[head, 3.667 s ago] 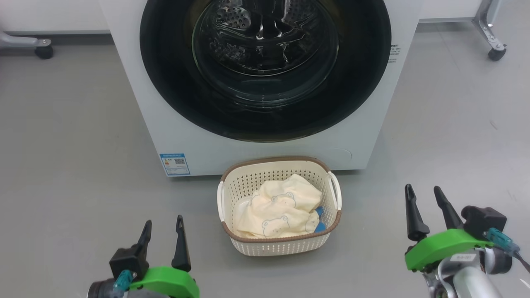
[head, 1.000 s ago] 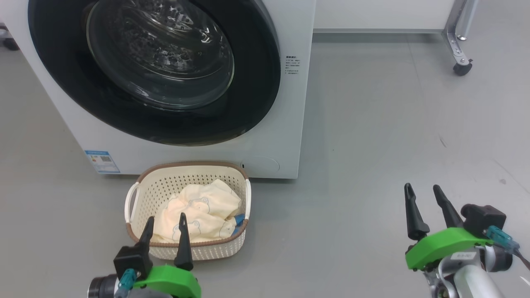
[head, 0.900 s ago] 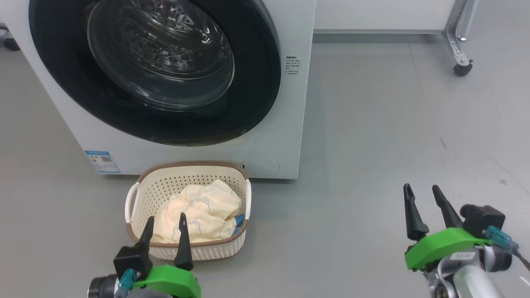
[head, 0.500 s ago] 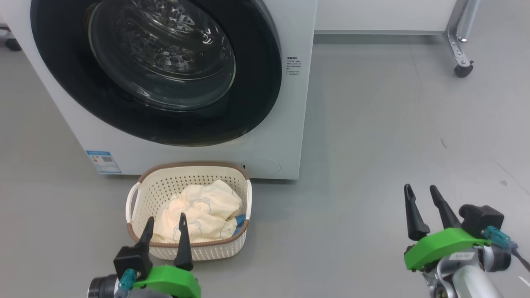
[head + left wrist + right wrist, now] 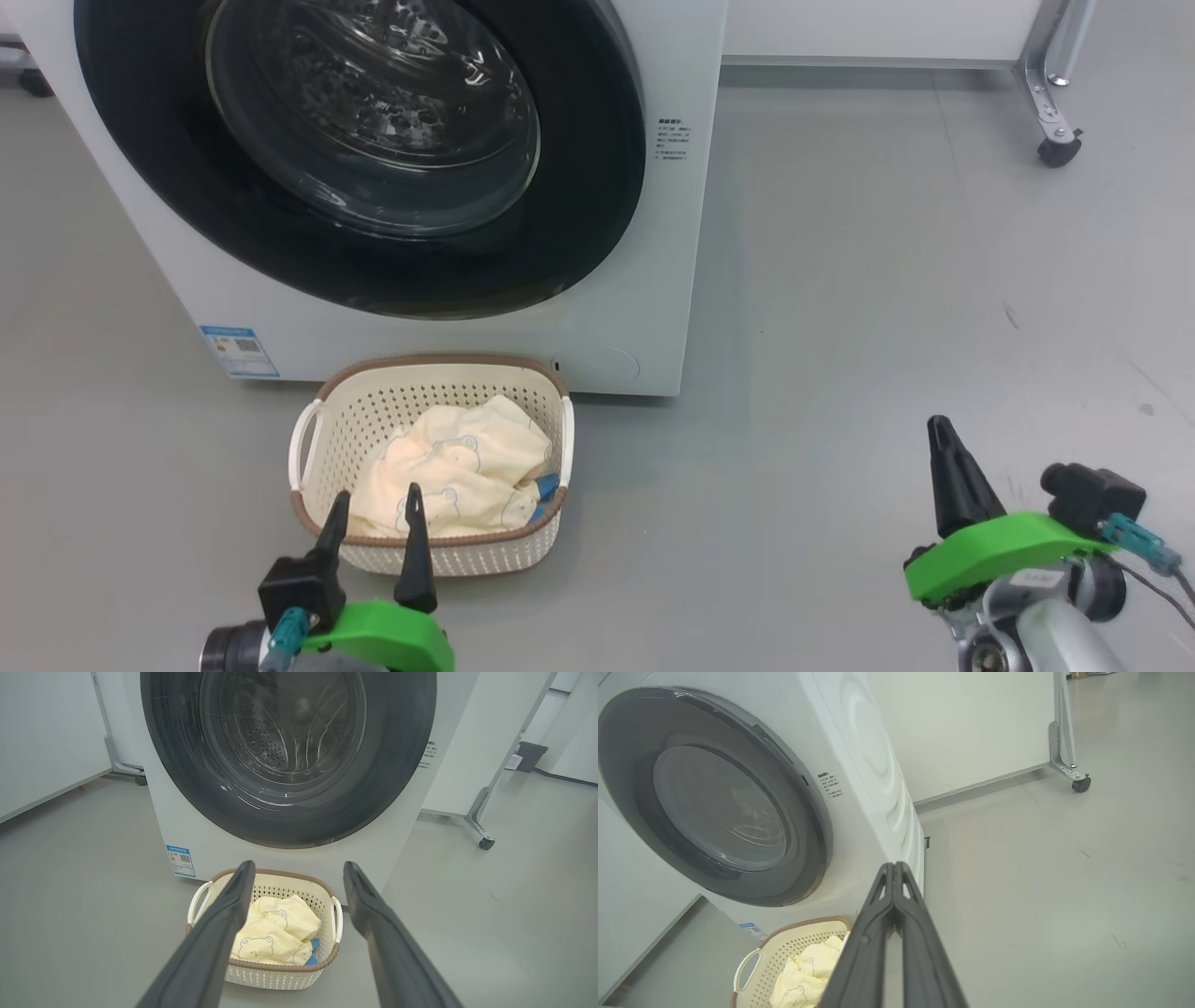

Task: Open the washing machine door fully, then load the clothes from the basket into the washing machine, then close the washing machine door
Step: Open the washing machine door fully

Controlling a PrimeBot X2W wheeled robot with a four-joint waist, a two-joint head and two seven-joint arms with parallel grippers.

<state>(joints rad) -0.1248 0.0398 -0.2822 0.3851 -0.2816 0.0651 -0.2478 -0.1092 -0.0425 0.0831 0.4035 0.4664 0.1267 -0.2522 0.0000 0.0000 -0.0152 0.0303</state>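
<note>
Well, the washing machine point(image 5: 653, 317) dominates, a big white box on the floor. The washing machine door point(image 5: 588, 233), glossy black round its glass bowl, stands only slightly ajar, so opening it is not yet done. To my eye the clean way is to come in at the door's right-hand edge, hook behind the rim and swing it round in a wide arc rather than tug straight out; I can't make out a handle from here. The basket point(image 5: 313, 448) stands just in front of the machine, below the door, so the sweep should pass above it. The clothes point(image 5: 457, 462) lie heaped inside. The left gripper point(image 5: 377, 492) hovers just short of the basket, fingers spread wide, holding nothing. The right gripper point(image 5: 938, 427), well off to the right, has its fingers pressed together on nothing.

Underfoot the floor point(image 5: 840, 280) is smooth grey. A metal frame leg point(image 5: 1050, 103) on a castor stands behind to the right, and a small blue label point(image 5: 240, 351) marks the machine's lower left corner.
</note>
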